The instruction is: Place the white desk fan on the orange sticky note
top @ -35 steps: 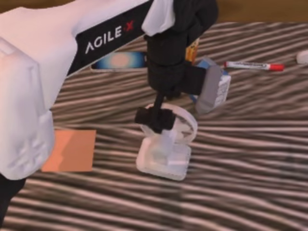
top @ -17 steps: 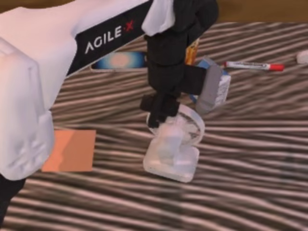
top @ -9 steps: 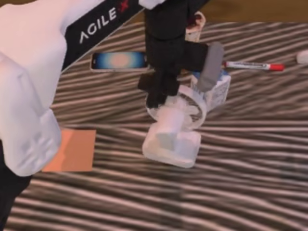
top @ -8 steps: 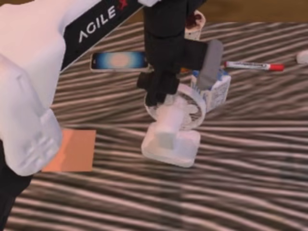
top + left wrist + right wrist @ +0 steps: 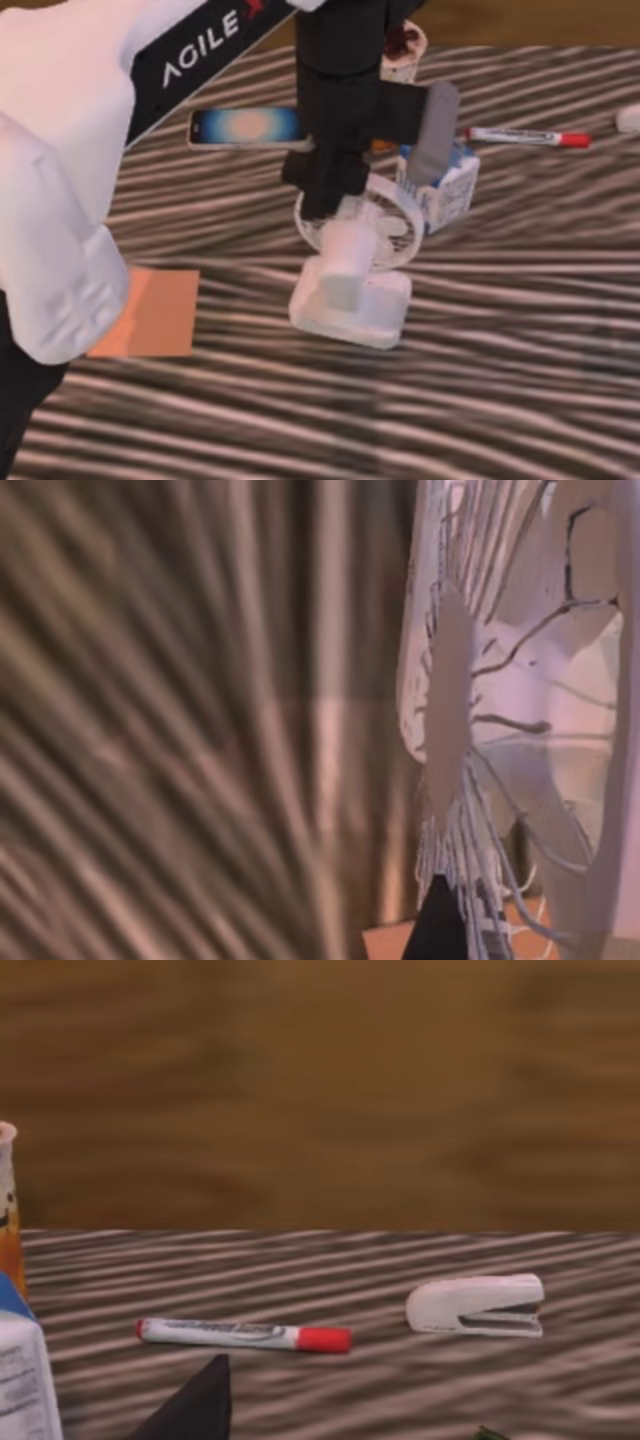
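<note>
The white desk fan [image 5: 352, 268] hangs tilted just above the striped cloth, its square base [image 5: 350, 305] toward the front. My left gripper [image 5: 322, 198] is shut on the top rim of its wire grille. In the left wrist view the grille [image 5: 450, 710] fills the right side of the frame beside one black finger [image 5: 440, 932], with the orange sticky note [image 5: 392, 944] showing beyond it. In the top view the orange sticky note [image 5: 150, 312] lies flat at the left, well apart from the fan. My right gripper [image 5: 340, 1426] is parked out of the top view, open and holding nothing.
Behind the fan stands a white and blue carton [image 5: 448, 188]. A phone [image 5: 245, 126], a cup [image 5: 405, 45], a red-capped marker [image 5: 528, 136] and a white stapler [image 5: 478, 1306] lie along the back. My left arm's white body [image 5: 60, 180] overhangs the note's left side.
My left gripper closed on the fan's grille and lifted it off the cloth. The fan has since drifted slightly to the left. The note has not moved.
</note>
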You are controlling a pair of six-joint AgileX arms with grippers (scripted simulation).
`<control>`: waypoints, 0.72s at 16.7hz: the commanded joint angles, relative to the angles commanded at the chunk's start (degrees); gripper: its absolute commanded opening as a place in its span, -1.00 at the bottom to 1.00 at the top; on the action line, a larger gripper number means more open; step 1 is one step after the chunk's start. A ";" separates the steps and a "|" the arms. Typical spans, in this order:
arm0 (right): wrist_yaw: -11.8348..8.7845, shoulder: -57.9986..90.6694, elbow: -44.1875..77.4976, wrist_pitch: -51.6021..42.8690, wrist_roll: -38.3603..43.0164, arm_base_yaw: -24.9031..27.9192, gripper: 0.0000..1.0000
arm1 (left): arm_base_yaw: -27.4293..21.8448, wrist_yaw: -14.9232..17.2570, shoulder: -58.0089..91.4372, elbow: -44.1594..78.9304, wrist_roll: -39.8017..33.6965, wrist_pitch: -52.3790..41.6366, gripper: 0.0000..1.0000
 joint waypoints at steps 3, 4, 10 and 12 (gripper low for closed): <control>0.00 0.00 0.00 0.00 0.00 0.00 1.00 | 0.66 -0.98 -0.47 -1.73 -6.91 -1.56 -1.00; 0.00 0.00 0.00 0.00 0.00 0.00 1.00 | 1.05 -1.37 -0.76 -2.52 -10.50 -2.17 -1.00; 0.00 0.00 0.00 0.00 0.00 0.00 1.00 | 4.99 -3.71 -5.35 -9.46 -44.20 -4.26 -1.00; 0.00 0.00 0.00 0.00 0.00 0.00 1.00 | 6.65 -4.10 -7.77 -12.29 -59.64 -3.94 -1.00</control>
